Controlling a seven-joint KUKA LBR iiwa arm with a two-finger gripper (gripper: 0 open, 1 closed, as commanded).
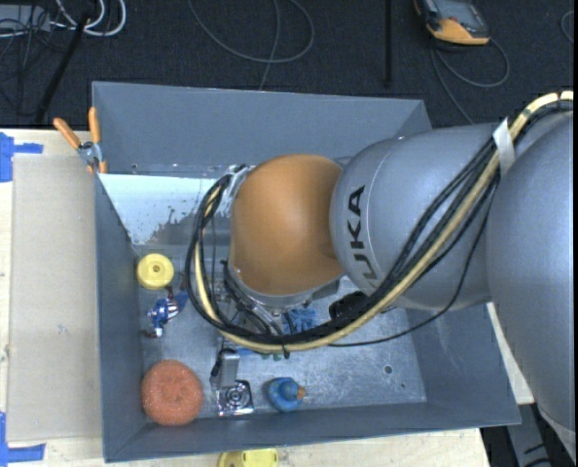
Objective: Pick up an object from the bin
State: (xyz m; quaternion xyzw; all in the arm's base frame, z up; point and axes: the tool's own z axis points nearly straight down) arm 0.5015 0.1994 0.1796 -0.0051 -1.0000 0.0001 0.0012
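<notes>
Hand (228, 368) sits low in the grey metal bin (386, 363), poking out under the arm's orange wrist cover (284, 224). Spread or pressed together: cannot tell, cover and cables hide it, and nothing is visibly pinched. Closest thing to the hand is a small shiny metal piece (234, 398), just beyond it toward the view's bottom wall, possibly touching. Its long axis is unclear. Also near the hand: a blue knob-like thing (284, 393) to view-right and a rust-orange scrub ball (172, 392) to view-left. A blue-white bit (162, 311) and a yellow disc (155, 271) lie further view-left and up. My guess is the metal piece is the target, needing a short drop and little sideways travel.
</notes>
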